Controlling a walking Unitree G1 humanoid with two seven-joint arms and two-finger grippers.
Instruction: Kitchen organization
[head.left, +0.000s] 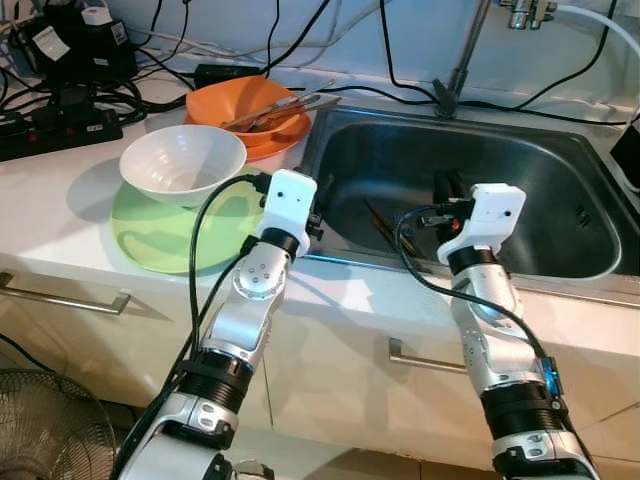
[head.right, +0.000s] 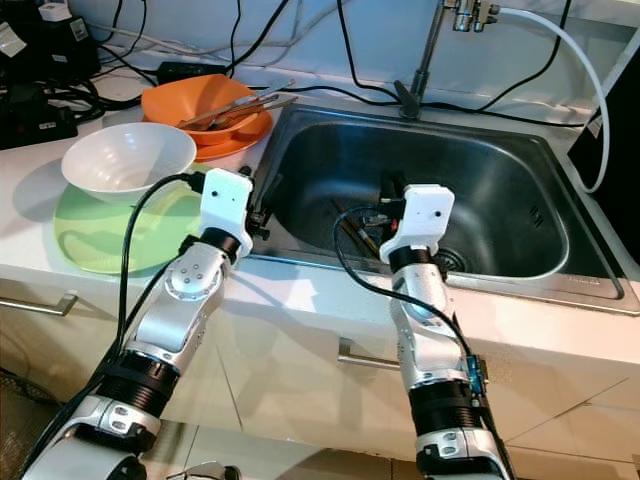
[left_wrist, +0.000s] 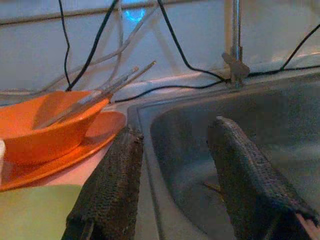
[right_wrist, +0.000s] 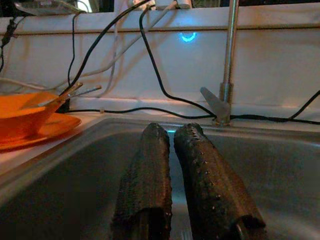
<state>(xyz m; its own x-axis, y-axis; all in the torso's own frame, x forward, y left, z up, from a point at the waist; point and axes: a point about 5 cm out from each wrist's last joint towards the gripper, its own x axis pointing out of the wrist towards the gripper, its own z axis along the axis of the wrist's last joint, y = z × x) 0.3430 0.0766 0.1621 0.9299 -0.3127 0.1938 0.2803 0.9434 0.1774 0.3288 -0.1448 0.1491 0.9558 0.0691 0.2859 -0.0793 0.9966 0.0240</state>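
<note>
The robot stands in front of a steel sink (head.left: 560, 150). Its left gripper (left_wrist: 175, 165) hovers over the near left rim of the sink with jaws wide and empty, and its right gripper (right_wrist: 172, 170) hangs over the basin with jaws nearly closed on nothing. Dark chopsticks (head.right: 352, 228) lie on the sink bottom, just left of the right gripper. On the table to the left, a white bowl (head.left: 182, 162) sits on a green plate (head.left: 150, 245), and behind it an orange bowl (head.left: 245, 105) with utensils stands on an orange plate (head.right: 245, 138). I think the right jaws should open first, then lower slowly along the chopsticks. The fingertips show in the wrist views, and the drain is partly covered.
</note>
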